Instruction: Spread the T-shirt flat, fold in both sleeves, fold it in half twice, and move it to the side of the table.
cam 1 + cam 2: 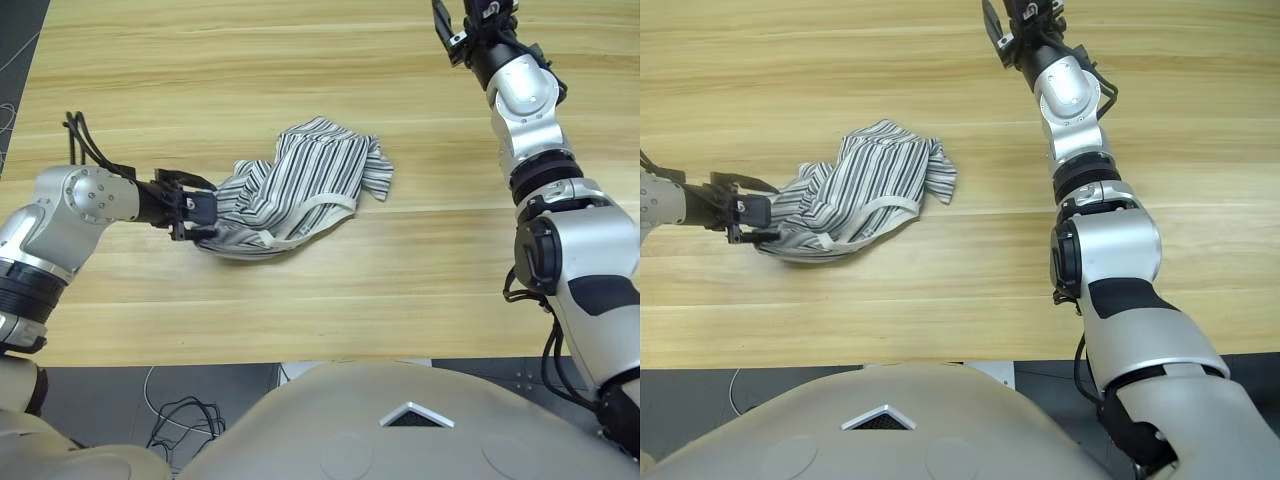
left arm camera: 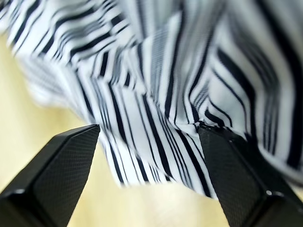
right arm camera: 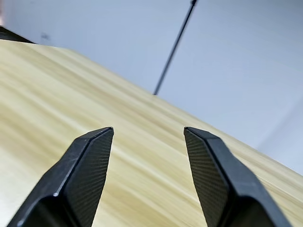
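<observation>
Left gripper: my left gripper [image 1: 207,220] sits low at the left edge of the heap. Its fingers [image 2: 61,165] are spread wide with nothing clamped, and striped cloth lies just past the tips.
Left-hand move: I'd ease forward until one layer of hem sits between the pads, close firmly, then draw it leftward, low over the wood.
T-shirt: the striped T-shirt [image 1: 300,185] lies crumpled on the table [image 1: 420,300], a little left of centre and not yet spread.
Risk: pinching several layers would drag the whole bundle.
Right gripper: my right gripper [image 3: 148,130] is over the far right of the table, well apart from the shirt, parted and empty.
Right-hand move: it should take the opposite edge and pull the other way.
</observation>
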Robot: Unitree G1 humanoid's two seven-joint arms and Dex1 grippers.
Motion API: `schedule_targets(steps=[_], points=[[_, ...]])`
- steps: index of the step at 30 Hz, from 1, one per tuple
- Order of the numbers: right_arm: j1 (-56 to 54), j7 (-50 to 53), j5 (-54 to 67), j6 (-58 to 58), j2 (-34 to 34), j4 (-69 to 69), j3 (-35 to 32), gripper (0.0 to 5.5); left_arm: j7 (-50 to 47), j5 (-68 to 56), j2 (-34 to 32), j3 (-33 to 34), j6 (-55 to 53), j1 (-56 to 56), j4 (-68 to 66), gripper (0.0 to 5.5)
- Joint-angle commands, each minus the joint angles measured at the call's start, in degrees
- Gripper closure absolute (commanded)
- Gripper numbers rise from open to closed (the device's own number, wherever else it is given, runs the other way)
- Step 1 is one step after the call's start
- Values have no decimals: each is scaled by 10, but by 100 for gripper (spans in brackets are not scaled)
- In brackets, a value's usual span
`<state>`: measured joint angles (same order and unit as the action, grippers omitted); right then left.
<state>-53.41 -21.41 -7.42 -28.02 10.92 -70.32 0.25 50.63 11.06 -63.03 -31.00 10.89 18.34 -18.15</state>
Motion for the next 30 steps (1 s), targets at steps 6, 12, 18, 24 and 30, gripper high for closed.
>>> schedule_targets(steps=[6,12,18,24,30], points=[[94,-398,111,102,56,202,20,275,3,-1,102,41,50,12,3,166],[215,-600,140,173,166,344,70,275,98,-61,0,126,6,-54,117,166],[258,-598,92,128,189,360,122,275,115,-48,-32,163,-5,-73,114,166],[260,-513,31,-11,148,304,167,275,181,-173,-36,203,-87,-176,249,166],[260,-460,12,-168,131,274,191,256,191,-186,-53,234,-84,-291,299,140]])
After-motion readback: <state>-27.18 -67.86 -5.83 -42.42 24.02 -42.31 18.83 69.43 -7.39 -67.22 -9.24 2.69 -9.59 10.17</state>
